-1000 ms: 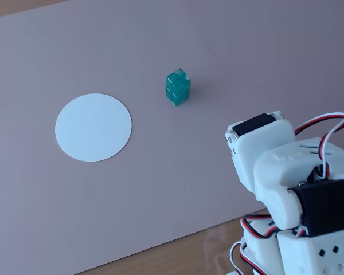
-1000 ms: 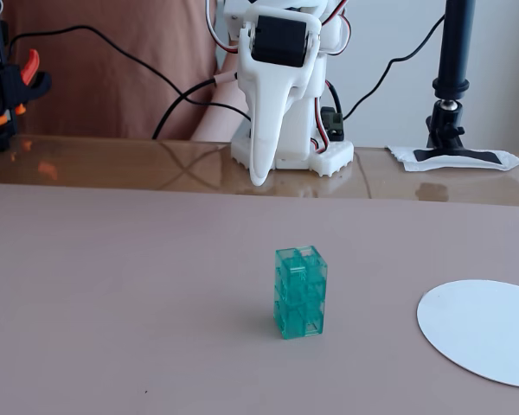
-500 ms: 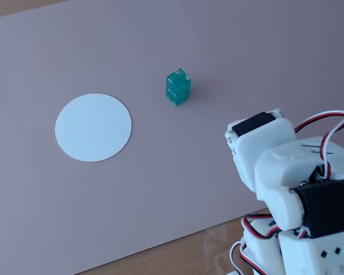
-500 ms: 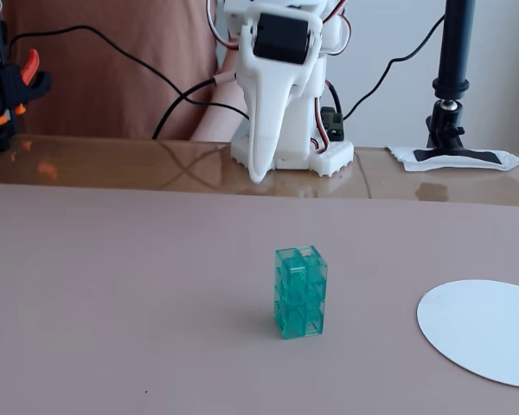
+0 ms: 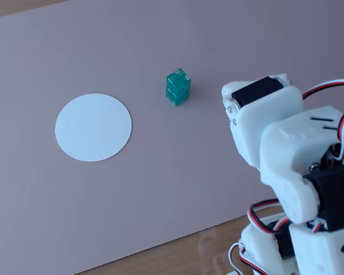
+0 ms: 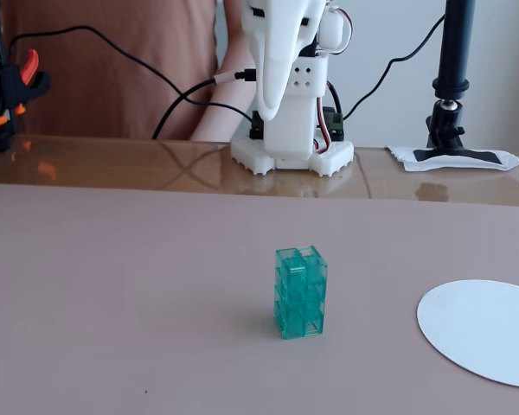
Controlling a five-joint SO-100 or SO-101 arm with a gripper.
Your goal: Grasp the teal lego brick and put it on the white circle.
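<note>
The teal lego brick [image 5: 178,87] stands upright on the pink mat, three cubes tall with studs on top; it also shows in the other fixed view [image 6: 300,292]. The white circle [image 5: 93,127] lies flat on the mat, a short way from the brick, and is partly cut off at the edge of the other fixed view [image 6: 489,328]. My gripper [image 6: 269,107] hangs folded at the arm's base, pointing down, with its jaws together and nothing in them. It is well away from the brick. The white arm [image 5: 275,137] fills the right of a fixed view.
The pink mat [image 5: 189,172] covers the table; glossy wooden tabletop [image 6: 112,164] shows beyond it. A black camera stand [image 6: 454,78] and an orange-and-black clamp [image 6: 9,86] stand beside the arm's base [image 6: 291,156]. A person in a brown shirt [image 6: 112,52] sits behind.
</note>
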